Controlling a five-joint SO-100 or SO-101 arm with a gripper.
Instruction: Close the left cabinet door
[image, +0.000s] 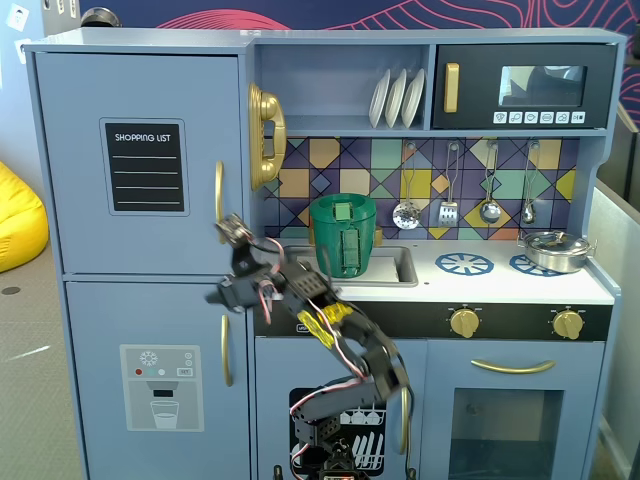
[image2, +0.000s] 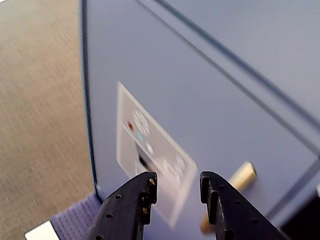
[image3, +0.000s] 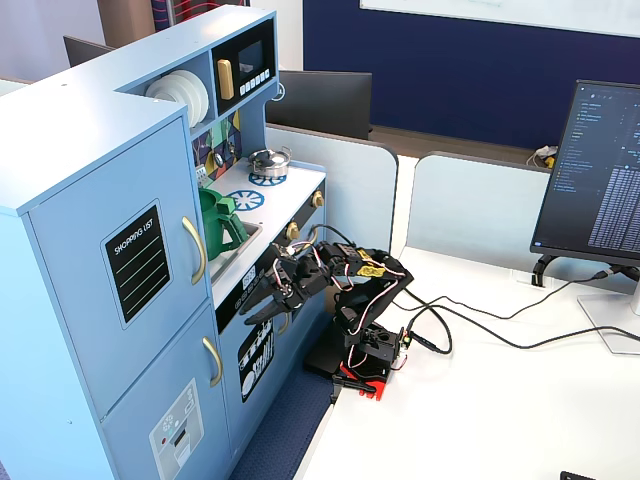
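Left cabinet door (image: 140, 160) looks shut, stiff, light; push beside gold handle (image: 218, 195); gripper (image: 228, 262) jaws parted, empty.

My arm reaches up and leftward from its base at the lower centre of a fixed view; my gripper (image: 222, 262) is parted, empty.
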